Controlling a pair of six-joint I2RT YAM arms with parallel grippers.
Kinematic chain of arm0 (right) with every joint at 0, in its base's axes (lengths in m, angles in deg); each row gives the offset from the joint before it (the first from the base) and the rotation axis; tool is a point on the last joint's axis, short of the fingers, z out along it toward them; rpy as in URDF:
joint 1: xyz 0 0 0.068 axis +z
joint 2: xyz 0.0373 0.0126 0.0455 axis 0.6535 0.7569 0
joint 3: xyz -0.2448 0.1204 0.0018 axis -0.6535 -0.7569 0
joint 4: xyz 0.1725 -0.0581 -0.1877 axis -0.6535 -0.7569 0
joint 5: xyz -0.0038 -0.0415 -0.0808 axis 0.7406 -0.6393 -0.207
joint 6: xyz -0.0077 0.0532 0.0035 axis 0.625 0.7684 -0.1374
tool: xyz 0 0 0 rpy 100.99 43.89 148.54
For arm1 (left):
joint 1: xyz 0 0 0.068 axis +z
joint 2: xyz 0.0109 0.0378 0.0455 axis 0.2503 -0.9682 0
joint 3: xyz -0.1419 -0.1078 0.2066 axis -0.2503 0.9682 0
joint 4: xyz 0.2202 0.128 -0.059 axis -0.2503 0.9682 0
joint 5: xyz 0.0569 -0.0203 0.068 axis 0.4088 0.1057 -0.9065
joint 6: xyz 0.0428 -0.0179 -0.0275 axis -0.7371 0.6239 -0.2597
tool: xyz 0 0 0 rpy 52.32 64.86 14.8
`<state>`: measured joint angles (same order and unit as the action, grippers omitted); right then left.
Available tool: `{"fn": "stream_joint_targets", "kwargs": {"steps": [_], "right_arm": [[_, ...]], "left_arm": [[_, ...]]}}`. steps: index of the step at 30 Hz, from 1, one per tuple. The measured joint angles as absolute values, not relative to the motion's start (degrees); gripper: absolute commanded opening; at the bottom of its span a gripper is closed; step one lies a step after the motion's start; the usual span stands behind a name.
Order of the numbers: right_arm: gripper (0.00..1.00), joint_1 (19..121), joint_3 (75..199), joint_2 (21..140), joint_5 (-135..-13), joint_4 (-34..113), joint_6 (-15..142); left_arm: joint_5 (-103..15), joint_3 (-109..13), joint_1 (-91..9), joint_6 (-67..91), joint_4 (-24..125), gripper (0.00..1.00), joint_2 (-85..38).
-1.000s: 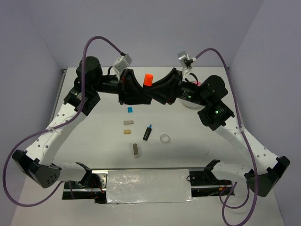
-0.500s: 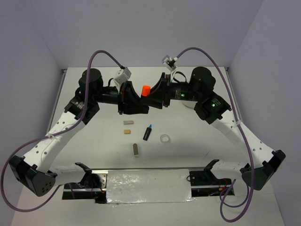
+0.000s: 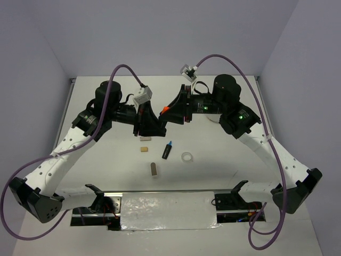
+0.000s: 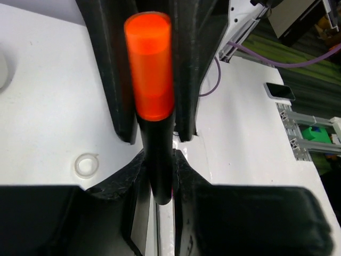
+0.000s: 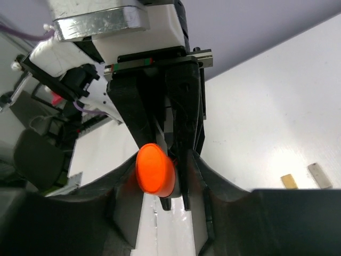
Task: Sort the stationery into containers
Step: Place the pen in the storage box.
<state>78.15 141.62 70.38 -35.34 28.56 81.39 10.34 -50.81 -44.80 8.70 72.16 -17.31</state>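
A black marker with an orange cap (image 3: pixel 165 109) hangs in the air between my two grippers. My left gripper (image 3: pixel 158 118) is shut on its black body (image 4: pixel 157 176). My right gripper (image 3: pixel 167 112) is open, and its fingers (image 4: pixel 114 69) flank the cap (image 5: pixel 155 169), with a small gap on one side. On the table lie a blue-capped marker (image 3: pixel 167 150), a clear tape ring (image 3: pixel 186 157), a tan block (image 3: pixel 143 150) and a grey block (image 3: pixel 154 169). Another grey block (image 3: pixel 144 138) sits just below my left gripper. The white dish (image 3: pixel 213 119) is mostly hidden behind my right arm. The blue block and pink tube are hidden.
Purple cables loop above both arms. A metal rail with a foil-covered plate (image 3: pixel 168 209) runs along the near table edge. The tape ring also shows in the left wrist view (image 4: pixel 86 165). The tan block (image 5: pixel 289 181) and a grey block (image 5: pixel 319 175) show in the right wrist view.
Both grippers have closed in on each other, and the marker has sunk lower and tilted over. My left gripper has moved toward the near side and now covers the blue block.
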Motion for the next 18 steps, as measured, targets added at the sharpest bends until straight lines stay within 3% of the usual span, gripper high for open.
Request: {"fn": "stream_joint_targets", "kwargs": {"steps": [3,4,7,8,9,13,18], "right_arm": [[0.00,78.15,141.55,70.10,-35.56,28.43,80.21],[0.00,78.17,141.55,70.10,-35.30,28.34,80.21],[0.00,78.15,141.29,70.05,-35.45,28.25,79.83],[0.00,78.08,141.16,70.03,-35.89,28.21,79.68],[0.00,77.93,141.00,69.94,-36.39,28.10,79.64],[0.00,74.58,139.85,68.50,-44.10,25.76,78.89],[0.00,66.21,136.76,64.83,-74.14,18.87,83.00]], "left_arm": [[10.74,-50.81,-44.74,8.81,73.16,0.00,-17.50],[10.69,-50.81,-44.74,8.59,73.14,0.00,-17.52],[10.30,-50.90,-44.76,8.11,73.42,0.47,-17.77],[9.64,-50.92,-44.76,7.85,73.51,0.95,-17.79],[8.55,-51.01,-44.80,7.67,73.73,0.99,-17.79],[-0.85,-51.23,-45.02,8.29,74.78,0.99,-17.79],[-22.77,-50.24,-45.11,11.72,76.86,0.99,-17.63]]}}
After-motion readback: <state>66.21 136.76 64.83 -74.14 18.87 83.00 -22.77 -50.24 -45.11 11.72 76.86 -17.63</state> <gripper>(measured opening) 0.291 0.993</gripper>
